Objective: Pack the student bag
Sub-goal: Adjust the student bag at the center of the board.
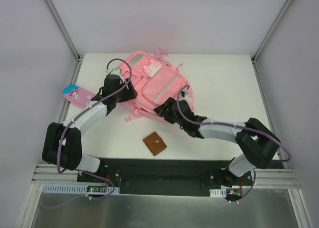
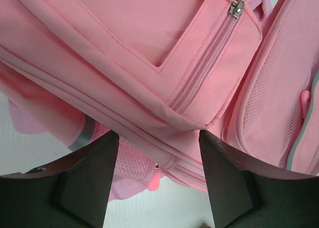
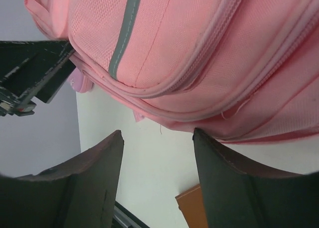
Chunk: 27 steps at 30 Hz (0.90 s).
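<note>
We see the student bag (image 1: 159,86) lying flat on the white table (image 1: 224,88), towards the far side and a little left of the middle, with its front pockets facing up and its pink straps spread out at the far and near ends. The left gripper (image 1: 131,92) is at the bag's left edge and the right gripper (image 1: 162,110) is at its near edge, so the bag sits between the two arms.

In the left wrist view the two dark fingers (image 2: 94,173) stand apart, with a seamed fold of pink fabric lying across the gap between their tips. We read this claw as released, since nothing is pinched flat between the pads. Beyond it are a closed pocket zip with a metal pull (image 2: 235,7) and a mesh side pocket (image 2: 271,103).

In the right wrist view the claw is also released. Its fingers are parted, bare table shows between them, and the bag's rounded lower edge sits just past their tips. A grey reflective strip (image 3: 124,34) runs across the fabric there.

A small pink cartoon pencil case (image 1: 76,94) lies near the table's left edge, just beside the left arm. A brown wallet (image 1: 155,143) lies on the near side, apart from the bag, between the two arms
</note>
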Each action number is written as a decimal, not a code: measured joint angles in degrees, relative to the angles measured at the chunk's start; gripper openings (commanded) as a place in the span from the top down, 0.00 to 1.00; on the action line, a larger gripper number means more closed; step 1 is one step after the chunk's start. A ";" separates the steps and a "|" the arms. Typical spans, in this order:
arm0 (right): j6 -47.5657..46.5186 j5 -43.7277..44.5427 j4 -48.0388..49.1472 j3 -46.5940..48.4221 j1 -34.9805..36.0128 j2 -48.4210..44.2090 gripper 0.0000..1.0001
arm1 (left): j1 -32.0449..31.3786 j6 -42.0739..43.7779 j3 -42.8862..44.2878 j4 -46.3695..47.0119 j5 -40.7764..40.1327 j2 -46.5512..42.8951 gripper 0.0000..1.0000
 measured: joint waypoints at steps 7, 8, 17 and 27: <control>0.31 -0.13 1.95 6.45 2.89 8.39 0.36 | 1.14 0.07 -0.94 1.95 1.51 0.02 0.33; 0.26 0.00 2.73 6.75 3.67 8.66 0.36 | 1.40 0.11 -0.94 2.03 2.08 0.07 0.34; -4.76 6.75 4.98 1.11 7.63 0.31 0.34 | 2.51 0.35 0.85 1.77 4.02 4.31 0.37; -7.78 9.27 3.80 0.92 7.69 -6.82 0.30 | 2.91 -0.66 2.23 0.92 3.50 4.52 1.00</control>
